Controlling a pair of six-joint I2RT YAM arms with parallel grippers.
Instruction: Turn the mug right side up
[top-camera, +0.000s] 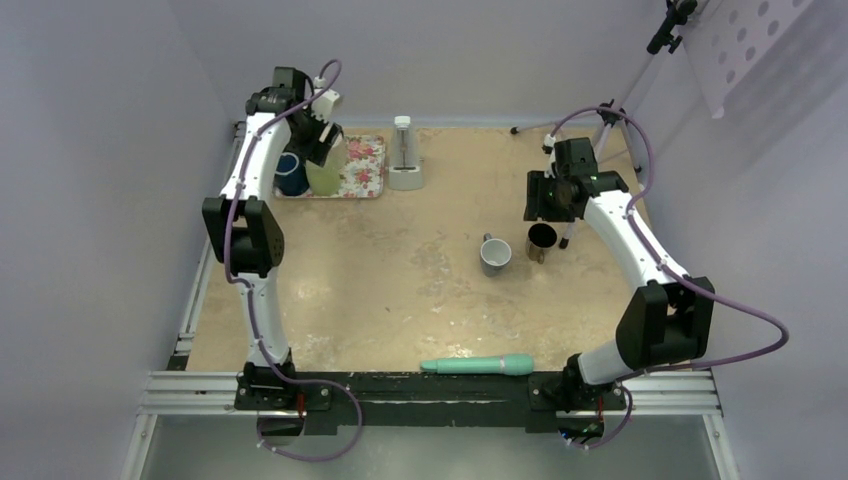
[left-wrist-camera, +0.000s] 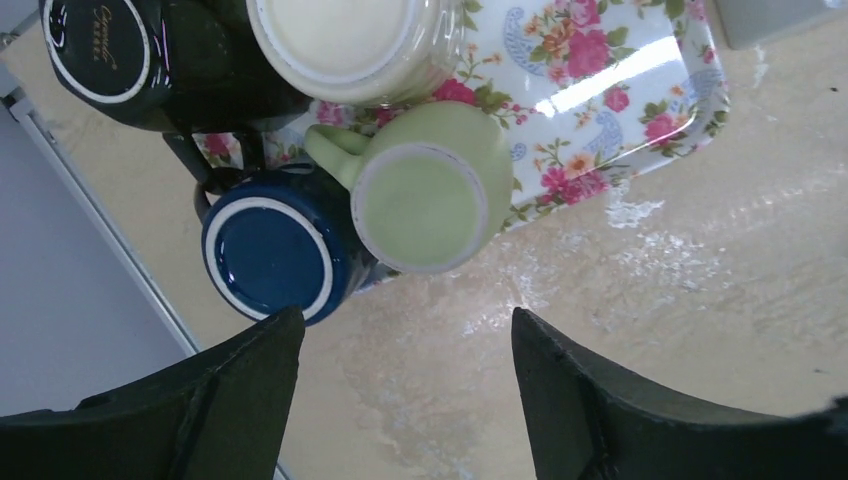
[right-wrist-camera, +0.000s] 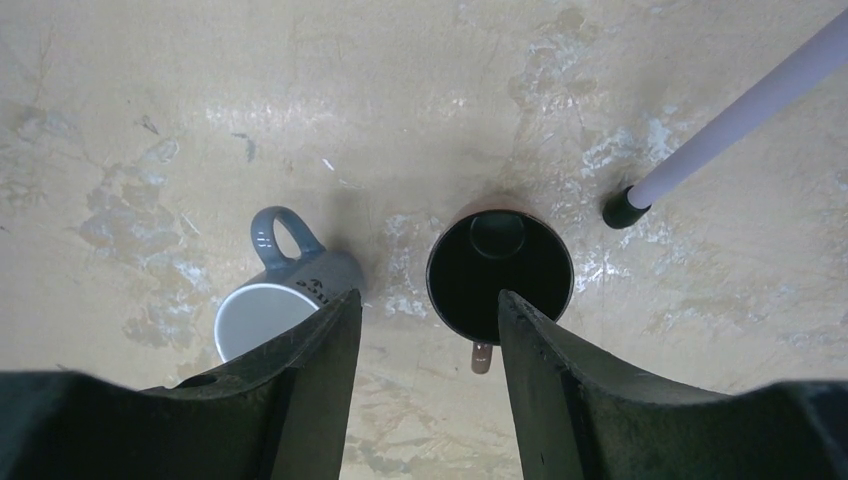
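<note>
Left wrist view: upside-down green mug at the edge of the floral tray, touching a blue mug. Jaws of the left gripper and right gripper stand spread, empty; a descending finger could knock the blue mug.

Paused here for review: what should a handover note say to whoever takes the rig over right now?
Left gripper: open, empty, hovering above the upside-down mugs.
Right gripper: open, empty, over the dark mug.
Done: dark mug and grey mug stand upright on the table, side by side.
Left to do: green mug, navy mug, cream mug and black mug sit bottom-up at the floral tray; each needs turning.
</note>
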